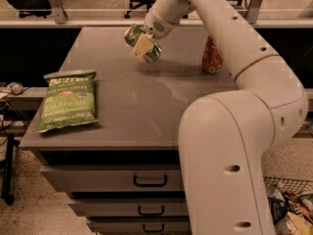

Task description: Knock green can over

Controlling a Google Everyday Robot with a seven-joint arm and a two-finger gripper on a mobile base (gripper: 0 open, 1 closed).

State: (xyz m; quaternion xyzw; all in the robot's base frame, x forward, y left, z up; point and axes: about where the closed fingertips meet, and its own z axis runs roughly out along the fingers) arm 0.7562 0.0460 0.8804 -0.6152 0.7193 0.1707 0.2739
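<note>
At the far side of the desk [146, 111], in the one camera view, the white arm [230, 38] is reaching out over the top. The pincer [143, 45] is sitting right against the green can [154, 53]. A tan part of the pincer is lying across the middle of the can. I cannot tell how wide the pincer is open, but it is holding the can.

The green can is not standing up straight. It is tipping a lot, with one end pointing up and to the left and the other end pointing down at the desk. I cannot tell if the low end is touching the desk or hanging just above it.

A red can [211, 58] is standing up well off to the right. A green bag of chips [67, 102] is lying flat near the front left corner, far from the can. Drawers [112, 180] are showing under the desk.

I think the robot is doing the tipping step right now, and the job is looking mostly done. For the next move, the can is needing to end up lying flat on its side on the desk. The pincer is needing to pull away gently, so the can is not rolling off the far edge or bumping the red can.
</note>
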